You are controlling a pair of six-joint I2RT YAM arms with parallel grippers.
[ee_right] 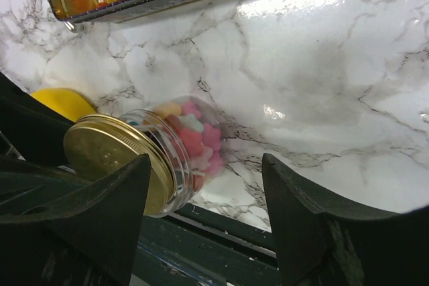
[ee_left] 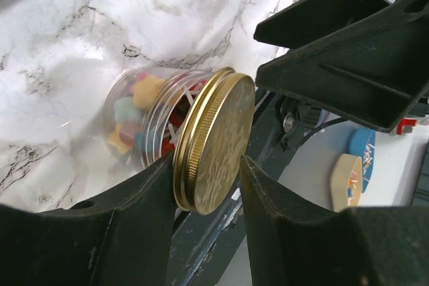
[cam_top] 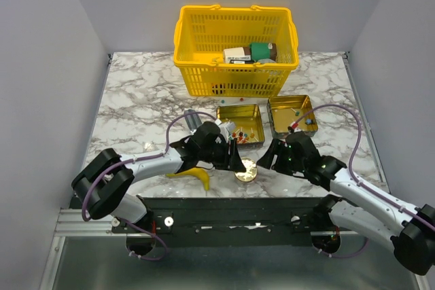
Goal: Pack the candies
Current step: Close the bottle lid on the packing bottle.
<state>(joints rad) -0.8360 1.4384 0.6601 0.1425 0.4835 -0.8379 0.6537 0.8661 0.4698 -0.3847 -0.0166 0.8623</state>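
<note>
A small clear jar with a gold lid stands upright at the table's front edge. It holds candies in pink, blue, orange and white; the right wrist view shows the same candies through the glass. My left gripper straddles the lid: the left finger is against its rim, and a gap shows at the right finger. My right gripper stands open just right of the jar, its left finger in front of the lid and part of the jar with its candies between its fingers. More candies lie in an open gold tin.
A yellow banana lies just left of the jar. A second open gold tin sits to the right of the first. A yellow basket with boxes stands at the back. The black rail of the arm bases runs along the front edge.
</note>
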